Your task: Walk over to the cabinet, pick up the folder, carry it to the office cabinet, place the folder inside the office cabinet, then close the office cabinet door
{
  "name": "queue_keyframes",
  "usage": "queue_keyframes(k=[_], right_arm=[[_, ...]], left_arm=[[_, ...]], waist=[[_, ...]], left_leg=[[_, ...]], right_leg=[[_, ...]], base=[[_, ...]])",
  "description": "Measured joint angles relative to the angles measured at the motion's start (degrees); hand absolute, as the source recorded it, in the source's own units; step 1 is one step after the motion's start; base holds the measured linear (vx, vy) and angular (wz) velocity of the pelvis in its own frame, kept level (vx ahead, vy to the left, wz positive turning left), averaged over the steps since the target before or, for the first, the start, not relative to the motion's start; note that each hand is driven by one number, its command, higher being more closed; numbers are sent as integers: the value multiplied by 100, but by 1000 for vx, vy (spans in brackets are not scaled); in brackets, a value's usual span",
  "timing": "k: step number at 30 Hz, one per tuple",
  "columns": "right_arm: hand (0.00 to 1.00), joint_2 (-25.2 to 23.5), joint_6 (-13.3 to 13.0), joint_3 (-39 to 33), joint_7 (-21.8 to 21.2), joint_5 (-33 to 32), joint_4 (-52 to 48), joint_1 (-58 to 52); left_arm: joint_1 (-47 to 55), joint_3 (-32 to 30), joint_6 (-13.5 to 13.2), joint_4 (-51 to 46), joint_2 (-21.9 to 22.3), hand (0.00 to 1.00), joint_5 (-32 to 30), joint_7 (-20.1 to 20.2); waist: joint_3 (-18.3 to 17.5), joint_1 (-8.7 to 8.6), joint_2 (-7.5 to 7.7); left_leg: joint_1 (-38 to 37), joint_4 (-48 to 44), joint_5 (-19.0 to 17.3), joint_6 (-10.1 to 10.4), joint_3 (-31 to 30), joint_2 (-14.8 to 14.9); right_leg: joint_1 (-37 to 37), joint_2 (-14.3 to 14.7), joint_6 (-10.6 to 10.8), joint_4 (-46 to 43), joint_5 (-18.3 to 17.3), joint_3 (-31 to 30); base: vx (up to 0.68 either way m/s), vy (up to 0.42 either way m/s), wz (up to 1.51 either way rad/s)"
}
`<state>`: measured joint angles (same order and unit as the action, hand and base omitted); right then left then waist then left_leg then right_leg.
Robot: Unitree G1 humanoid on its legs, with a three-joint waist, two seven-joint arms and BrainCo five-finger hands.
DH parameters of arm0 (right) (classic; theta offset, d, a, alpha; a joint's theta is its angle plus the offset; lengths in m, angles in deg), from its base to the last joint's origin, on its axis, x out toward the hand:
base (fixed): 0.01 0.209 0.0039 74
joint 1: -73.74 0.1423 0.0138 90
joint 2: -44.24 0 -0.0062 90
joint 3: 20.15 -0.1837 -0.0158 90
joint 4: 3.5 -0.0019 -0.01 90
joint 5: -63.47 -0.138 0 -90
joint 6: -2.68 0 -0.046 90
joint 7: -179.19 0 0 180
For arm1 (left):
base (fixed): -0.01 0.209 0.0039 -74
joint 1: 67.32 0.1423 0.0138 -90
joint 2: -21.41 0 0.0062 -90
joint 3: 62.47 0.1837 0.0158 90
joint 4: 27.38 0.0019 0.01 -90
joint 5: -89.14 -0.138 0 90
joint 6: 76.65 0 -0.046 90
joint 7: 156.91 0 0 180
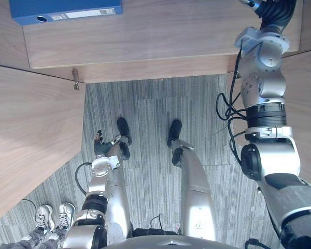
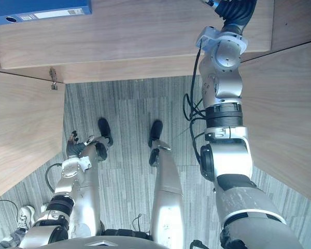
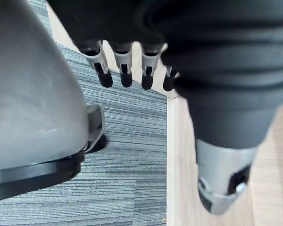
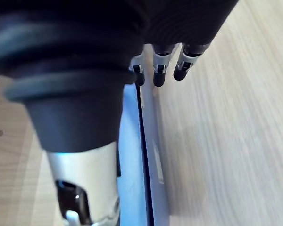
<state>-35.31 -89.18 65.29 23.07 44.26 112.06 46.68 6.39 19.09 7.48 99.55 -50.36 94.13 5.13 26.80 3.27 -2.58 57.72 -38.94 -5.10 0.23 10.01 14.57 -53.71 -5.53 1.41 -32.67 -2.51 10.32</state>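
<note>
Flat blue folder (image 1: 67, 10) lies on the pale wood-grain cabinet shelf (image 1: 171, 36), nothing gripping it. Right hand (image 4: 85, 169) over the wood, fingers loose, empty. Left hand (image 3: 125, 66) hangs relaxed, empty, over ribbed grey carpet (image 1: 150, 114).

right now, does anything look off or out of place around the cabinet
Nothing stands out: the blue folder lies flat on the wooden shelf, roughly square to its front edge; nothing looks spilled or damaged. A person's shoes stand nearby.
</note>
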Motion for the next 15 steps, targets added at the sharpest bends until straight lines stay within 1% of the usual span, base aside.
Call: queue_keyframes(k=[4,6,7,8,9,12,14,15], right_arm=[[0,4,106,-2,-6,749,-409,-468],[0,4,115,-2,-33,939,-492,-635],[0,5,168,-5,-133,1066,-493,-709],[0,5,201,-4,-182,1065,-500,-740],[0,8,230,-5,-231,1075,-750,-977],[0,7,230,-8,-254,1245,-1039,-1269],[0,-1,230,-10,-252,1337,-1517,-1637],[0,-14,225,-10,-242,1489,-1779,-1830]], left_arm=[[-20,-55,10,33,5,0,-3,0],[-21,-61,15,33,3,0,-3,1],[-20,-72,23,34,2,0,-10,0],[-20,-85,26,35,4,0,-11,1],[-20,-104,27,30,4,0,-12,0],[-19,-110,32,30,3,0,-13,1],[-5,-113,36,8,3,0,-19,1],[9,-112,39,-11,3,0,-32,1]], waist=[[-3,4,6],[-3,1,6],[-8,2,16],[-10,1,20],[-13,9,25],[-13,18,26],[-13,29,27],[-12,33,28]], left_leg=[[-20,1,-4,-5,-4,0],[-38,2,-8,-8,-1,0],[-48,4,-12,-6,4,0],[-51,4,-13,-6,4,0],[-53,3,-21,-16,0,-1],[-64,0,-30,-18,2,-5],[-66,-3,-35,-11,8,-7],[-66,-4,-36,-8,12,-7]], right_leg=[[41,-3,0,-4,3,12],[63,-5,1,-15,3,12],[68,-5,3,-18,-2,8],[68,-5,2,-20,-2,8],[67,-9,2,-21,-24,11],[64,-18,3,-47,-50,9],[48,-21,13,-75,-81,3],[39,-23,10,-87,-90,-2]], base=[[0,0,0],[0,0,0],[0,0,0],[0,0,0],[0,0,0],[2,-2,1],[0,0,0],[0,0,0]])
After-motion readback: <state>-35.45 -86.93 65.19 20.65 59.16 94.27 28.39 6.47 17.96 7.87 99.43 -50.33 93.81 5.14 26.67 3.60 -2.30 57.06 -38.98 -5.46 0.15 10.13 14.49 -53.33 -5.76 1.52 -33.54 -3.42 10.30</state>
